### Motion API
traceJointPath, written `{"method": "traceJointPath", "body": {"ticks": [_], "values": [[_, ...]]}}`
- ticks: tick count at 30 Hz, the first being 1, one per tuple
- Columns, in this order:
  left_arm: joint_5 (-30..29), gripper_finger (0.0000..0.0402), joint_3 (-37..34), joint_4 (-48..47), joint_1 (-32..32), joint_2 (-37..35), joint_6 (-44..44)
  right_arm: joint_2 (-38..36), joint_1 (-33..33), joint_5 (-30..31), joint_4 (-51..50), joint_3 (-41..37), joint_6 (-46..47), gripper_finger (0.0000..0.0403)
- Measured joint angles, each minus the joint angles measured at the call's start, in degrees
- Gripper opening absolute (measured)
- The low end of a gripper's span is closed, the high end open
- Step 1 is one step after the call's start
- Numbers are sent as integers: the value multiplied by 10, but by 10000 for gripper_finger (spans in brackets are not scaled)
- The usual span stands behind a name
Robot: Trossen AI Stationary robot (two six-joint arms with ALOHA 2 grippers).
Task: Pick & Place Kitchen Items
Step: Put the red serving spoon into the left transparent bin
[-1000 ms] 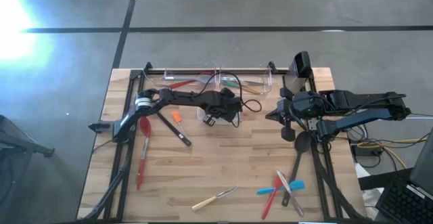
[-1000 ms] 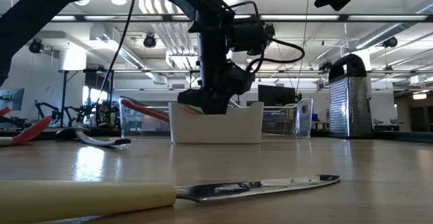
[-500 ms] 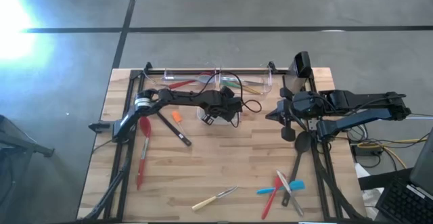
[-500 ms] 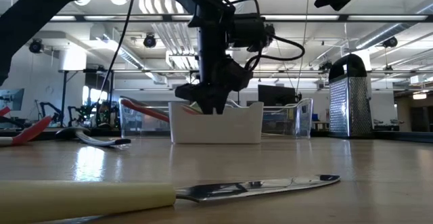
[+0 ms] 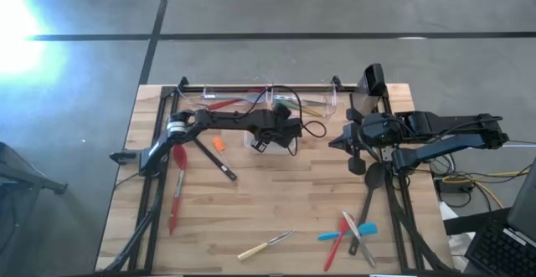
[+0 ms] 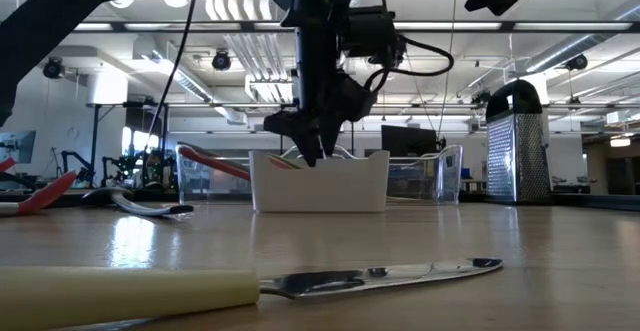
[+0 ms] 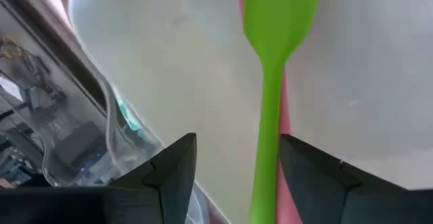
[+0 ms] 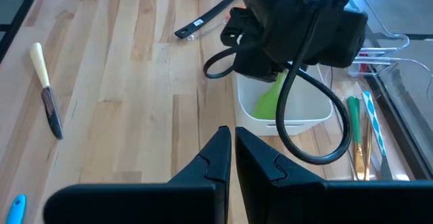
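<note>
My left gripper [image 5: 266,133] hangs open just above the white dish [image 6: 320,183], fingers pointing down [image 6: 318,143]. A green spatula [image 7: 274,61] lies in the dish on top of a pink utensil [image 7: 287,119]. In the left wrist view its handle runs between my open fingers, which do not touch it. It also shows in the right wrist view [image 8: 272,97]. My right gripper [image 8: 228,151] is shut and empty, hovering at the table's right side [image 5: 356,139] above a black ladle [image 5: 371,183].
Clear bins [image 5: 251,100] with utensils stand behind the dish. A metal grater [image 5: 372,80] stands at the far right. A cream-handled knife [image 5: 264,245] lies near the front edge. Blue, red and grey utensils [image 5: 347,235] lie at front right, a red spatula [image 5: 176,189] and a black tool [image 5: 213,160] at left.
My left gripper has risen straight up out of the white dish, and its fingertips now stand just above the rim. The green spatula has stayed in the dish.
</note>
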Motion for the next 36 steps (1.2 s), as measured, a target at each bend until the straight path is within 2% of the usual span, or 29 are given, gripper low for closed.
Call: {"method": "traceJointPath", "body": {"ticks": [15,22,25,33,36], "values": [[-5,213,85,-95,-4,-4,-59,0,0,0,-1,0,-2,18],[-5,211,86,-105,-7,-45,-112,0,0,0,-1,0,-1,18],[-4,211,84,-135,-19,-68,-174,0,0,0,-1,0,12,18],[-4,210,82,-285,-78,-144,-449,0,0,0,-4,0,16,18],[-5,210,74,-293,-110,-184,-512,0,0,0,-4,0,16,18]]}}
